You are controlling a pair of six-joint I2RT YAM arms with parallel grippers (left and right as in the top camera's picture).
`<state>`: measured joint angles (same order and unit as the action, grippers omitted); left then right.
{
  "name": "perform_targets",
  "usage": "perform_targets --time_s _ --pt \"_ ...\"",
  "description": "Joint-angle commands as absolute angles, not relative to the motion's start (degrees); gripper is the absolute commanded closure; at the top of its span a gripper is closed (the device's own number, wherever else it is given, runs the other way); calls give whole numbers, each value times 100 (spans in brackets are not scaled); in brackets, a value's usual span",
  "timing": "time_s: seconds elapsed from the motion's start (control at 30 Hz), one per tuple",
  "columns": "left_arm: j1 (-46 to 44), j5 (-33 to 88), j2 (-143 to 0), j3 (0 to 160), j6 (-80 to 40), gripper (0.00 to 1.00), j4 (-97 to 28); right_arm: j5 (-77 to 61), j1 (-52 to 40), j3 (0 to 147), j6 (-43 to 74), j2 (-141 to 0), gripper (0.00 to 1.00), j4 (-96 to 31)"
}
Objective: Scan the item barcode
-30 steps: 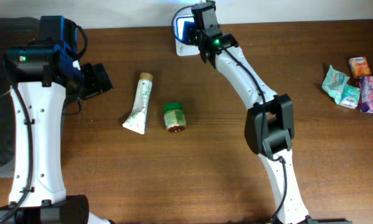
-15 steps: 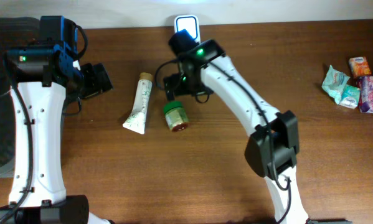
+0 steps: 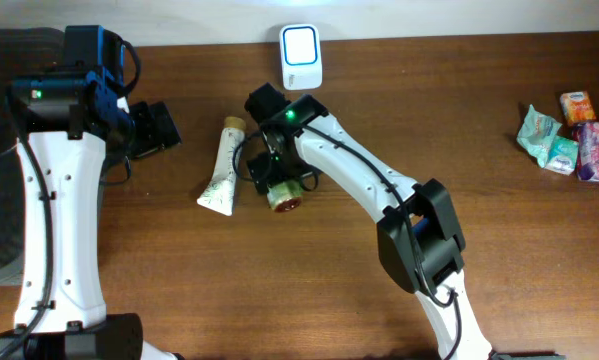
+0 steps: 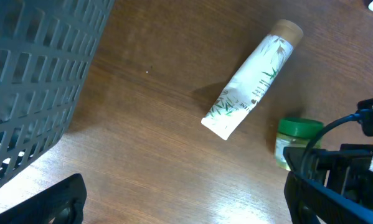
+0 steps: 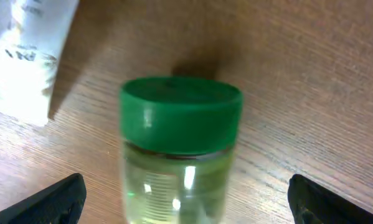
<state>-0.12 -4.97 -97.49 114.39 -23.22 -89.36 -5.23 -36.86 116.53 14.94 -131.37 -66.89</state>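
Here the right pincer [image 5: 186, 205] hangs wide over the green-lidded jar [image 5: 180, 115], so this looks like the pickup. The left pincer [image 4: 189, 205] is wide and empty. Next: close squarely, then carry it to the far scanner [image 3: 301, 44].

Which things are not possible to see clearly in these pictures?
- Green-lidded jar barcode: right wrist view, label blurred and cut by the bottom edge; overhead, right arm partly covers the jar.
- Tube print: overhead and left wrist, too small to read.
- Packets at the right edge: overhead, too small to name.
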Motion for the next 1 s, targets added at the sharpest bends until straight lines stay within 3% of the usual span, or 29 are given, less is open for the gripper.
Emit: perform_targets --time_s 0.0,0.23,0.33,0.43,0.6,0.73,0.83,0.97 --pt "30 -543 -9647 11443 -2353 1 -8943 -515 -3691 11424 1369 -13163 1 -6705" --pt "30 -543 -9647 11443 -2353 1 -8943 -622 -3824 10914 945 -13163 5 -6141" --pt "30 -543 -9647 11443 -2353 1 -8943 -646 -3824 10593 945 -13163 16 -5846" --pt "30 -543 -9647 11443 -2353 1 -8943 -731 -3780 10713 1004 -13155 38 -5837" --pt "30 -543 -9647 11443 -2353 1 -8943 -2668 -3063 11279 1087 -13152 46 -6257" --pt "30 -543 -9647 11443 -2353 1 -8943 -4705 -2080 11308 934 -13152 46 -6827" --pt "30 -543 -9647 11443 -2353 1 -8943 -6324 -1461 11308 25 -13152 42 -7649" --pt "30 -543 -9647 11443 -2353 1 -8943 -6702 -1385 11306 -810 -13152 43 -8486"
